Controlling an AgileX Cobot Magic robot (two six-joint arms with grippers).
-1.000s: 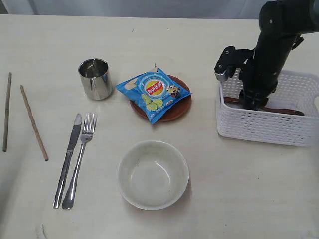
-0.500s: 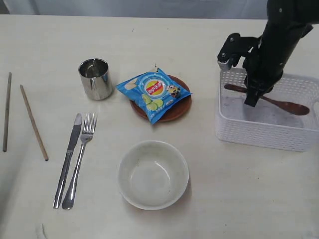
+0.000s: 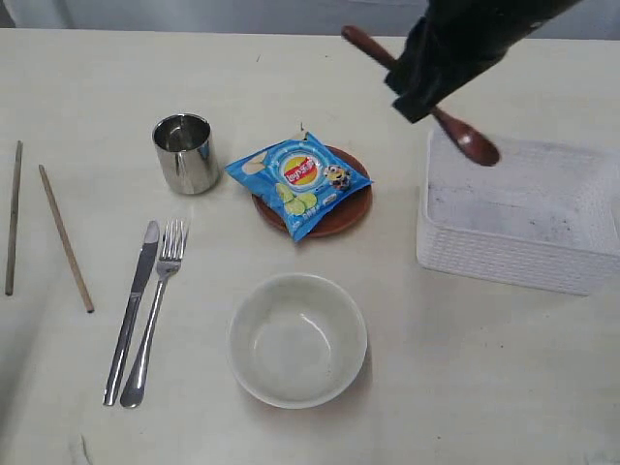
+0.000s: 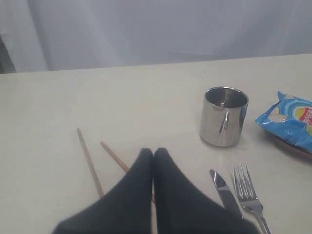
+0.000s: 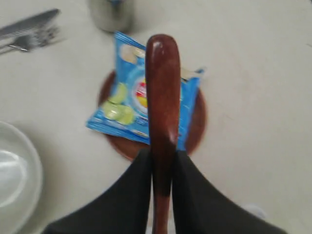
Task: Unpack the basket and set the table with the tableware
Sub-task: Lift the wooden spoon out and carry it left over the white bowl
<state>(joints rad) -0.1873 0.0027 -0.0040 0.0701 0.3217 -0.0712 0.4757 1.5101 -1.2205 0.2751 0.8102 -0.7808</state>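
While the pale cream table (image 3: 484, 387) fills the exterior view, the white lattice basket (image 3: 504, 257) sits near its right edge, long side running left to right across the view. Toward the near edge, about midway along it, the greenish-white bowl (image 3: 298, 339) stands upright on its base. Beyond the bowl, near the middle of the table, the round brown plate (image 3: 346, 219) lies flat with the blue chip bag (image 3: 298, 177) resting on it and overhanging its left side. Just left of the bag, the shiny steel cup (image 3: 184, 155) stands upright, mouth up.

The dark red-brown wooden spoon (image 3: 467, 138) is lifted off the table and held above the basket's far left corner. Its long axis runs on a diagonal: the handle end points toward the far edge and leftward, the oval bowl end points down toward the basket. The right gripper (image 5: 162, 163) clamps the spoon's shaft between its two black fingers, and in the right wrist view a rounded end of the spoon projects past the fingertips over the plate and bag.

The left gripper (image 4: 153, 153) hovers above the table's left side with its fingers pressed together and nothing between them.

Left of the bowl, the steel knife (image 3: 131, 315) and fork (image 3: 155, 310) lie side by side, nearly touching, tips toward the far edge. Nearer the left edge lie the paler chopstick (image 3: 66, 237), slanted, and the darker chopstick (image 3: 12, 218), almost parallel to that edge, the two apart.
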